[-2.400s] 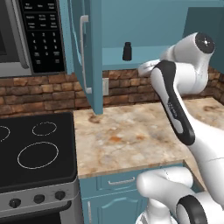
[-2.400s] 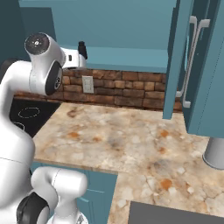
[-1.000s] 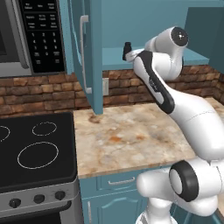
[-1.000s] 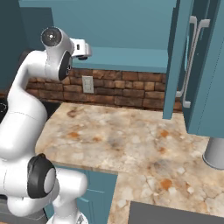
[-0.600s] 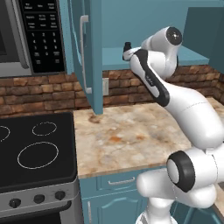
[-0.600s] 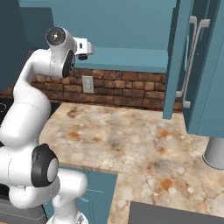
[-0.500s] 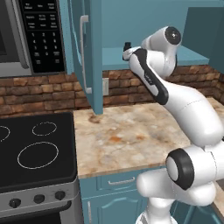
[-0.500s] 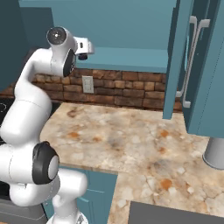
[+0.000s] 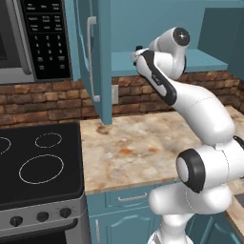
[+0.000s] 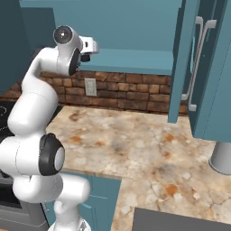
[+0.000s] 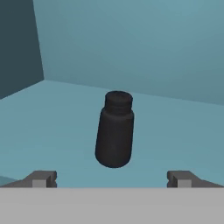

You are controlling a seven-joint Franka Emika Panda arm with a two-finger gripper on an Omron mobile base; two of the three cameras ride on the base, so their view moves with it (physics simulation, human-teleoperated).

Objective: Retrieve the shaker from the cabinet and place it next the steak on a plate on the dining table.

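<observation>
Rendered frames, even diffuse light, no hard glare anywhere. Base views are bright and sharp edge to edge, no motion blur, no visible lens distortion. The arm (image 9: 190,105) shows soft shading and faint highlights on its white shell. The counter (image 9: 143,147) is evenly lit; brick backsplash (image 10: 131,92) a bit darker under the cabinet (image 10: 135,27). In the hand view the cabinet interior is dimmer, left wall in dark shade, back wall a smooth gradient. The shaker (image 11: 114,130) reads nearly solid black, little surface detail, only a weak contact shadow beneath it. Slightly soft, low-resolution look overall.
</observation>
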